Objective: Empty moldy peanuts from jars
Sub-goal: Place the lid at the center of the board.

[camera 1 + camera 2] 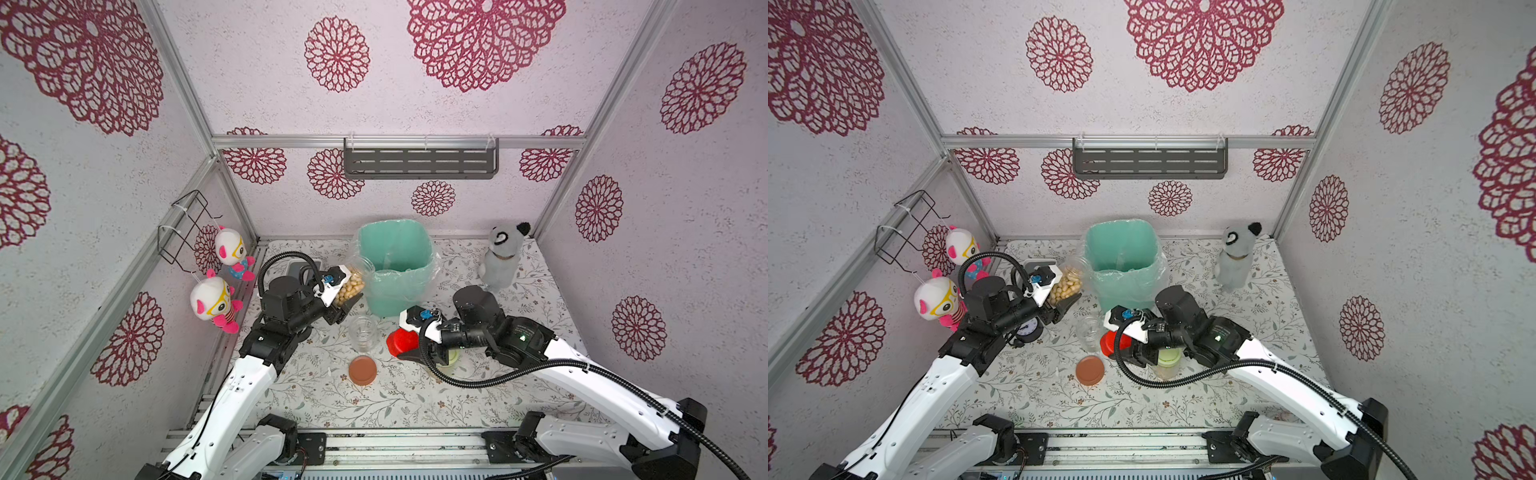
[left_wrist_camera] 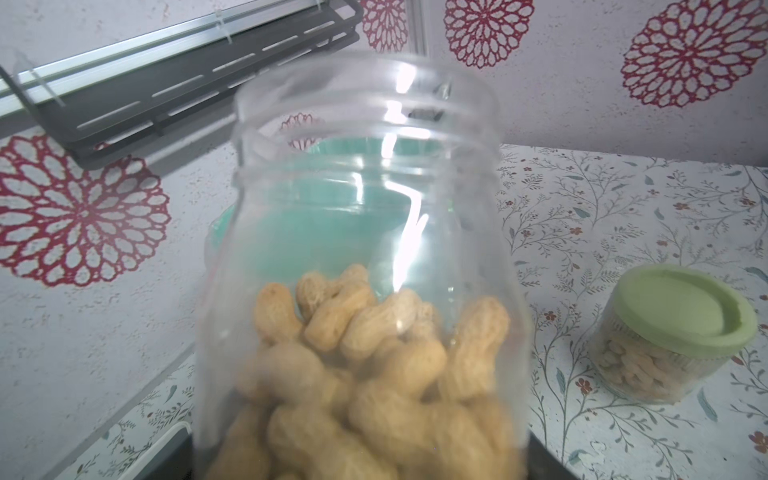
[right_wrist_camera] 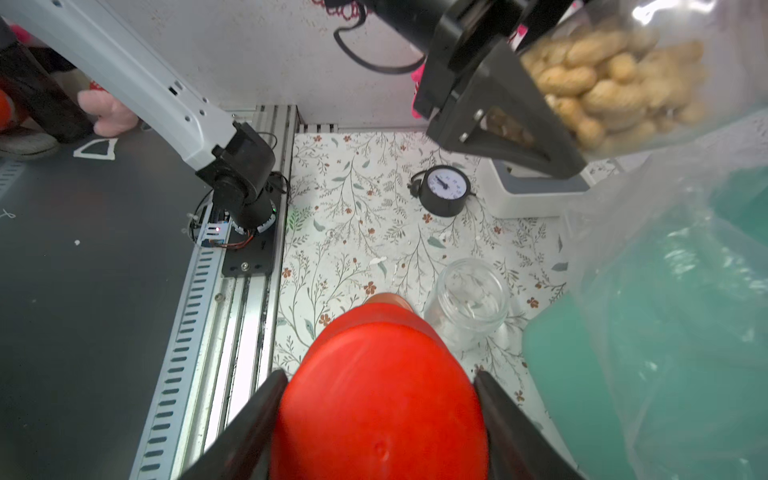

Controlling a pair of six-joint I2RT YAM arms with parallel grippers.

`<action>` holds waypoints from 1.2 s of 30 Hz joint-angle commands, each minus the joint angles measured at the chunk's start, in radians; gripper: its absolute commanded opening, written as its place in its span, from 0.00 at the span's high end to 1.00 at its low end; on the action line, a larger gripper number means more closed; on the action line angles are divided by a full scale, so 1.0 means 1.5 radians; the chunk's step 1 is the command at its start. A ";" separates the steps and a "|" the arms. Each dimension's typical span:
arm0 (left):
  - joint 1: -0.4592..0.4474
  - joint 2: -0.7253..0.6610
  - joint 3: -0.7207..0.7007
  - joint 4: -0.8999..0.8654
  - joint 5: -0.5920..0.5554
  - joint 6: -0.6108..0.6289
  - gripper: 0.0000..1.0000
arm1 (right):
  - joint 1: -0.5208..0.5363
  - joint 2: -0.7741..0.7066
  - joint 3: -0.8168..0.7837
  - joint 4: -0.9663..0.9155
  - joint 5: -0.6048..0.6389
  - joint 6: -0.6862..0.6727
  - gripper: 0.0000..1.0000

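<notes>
The left gripper (image 1: pixel 344 298) clamps a clear, smooth-walled plastic jar (image 1: pixel 356 277) just left of centre in both top views, its threaded mouth tilted toward the mint-green bin (image 1: pixel 390 297). Knobbly tan moldy peanuts (image 2: pixel 374 353) heap in its base. The right gripper (image 3: pixel 380 376) pinches a glossy round red lid (image 3: pixel 376 428), low in the right wrist view.

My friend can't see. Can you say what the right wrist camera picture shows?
The right tool grips a red lid. Beyond it an empty clear jar stands on the flowery table, and the left tool holds a jar of peanuts up beside the bag-lined green bin.
</notes>
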 commanded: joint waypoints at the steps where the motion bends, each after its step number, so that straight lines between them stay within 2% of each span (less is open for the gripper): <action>1: 0.014 -0.030 -0.016 0.058 -0.031 -0.043 1.00 | 0.038 0.016 -0.007 -0.006 0.098 0.044 1.00; 7: 0.028 -0.065 -0.049 0.059 -0.046 -0.052 1.00 | 0.093 0.055 -0.067 0.069 0.173 0.125 1.00; 12: 0.047 -0.095 -0.068 0.062 -0.055 -0.065 1.00 | 0.112 0.086 -0.125 0.156 0.233 0.213 1.00; 18: 0.064 -0.123 -0.093 0.059 -0.059 -0.069 1.00 | 0.132 0.139 -0.165 0.200 0.330 0.274 1.00; 24: 0.070 -0.133 -0.103 0.055 -0.059 -0.070 1.00 | 0.133 0.186 -0.196 0.239 0.350 0.317 0.98; 29: 0.073 -0.135 -0.103 0.048 -0.055 -0.064 1.00 | 0.133 0.220 -0.218 0.283 0.367 0.352 0.86; 36: 0.074 -0.146 -0.105 0.033 -0.055 -0.055 1.00 | 0.133 0.282 -0.209 0.302 0.391 0.388 0.83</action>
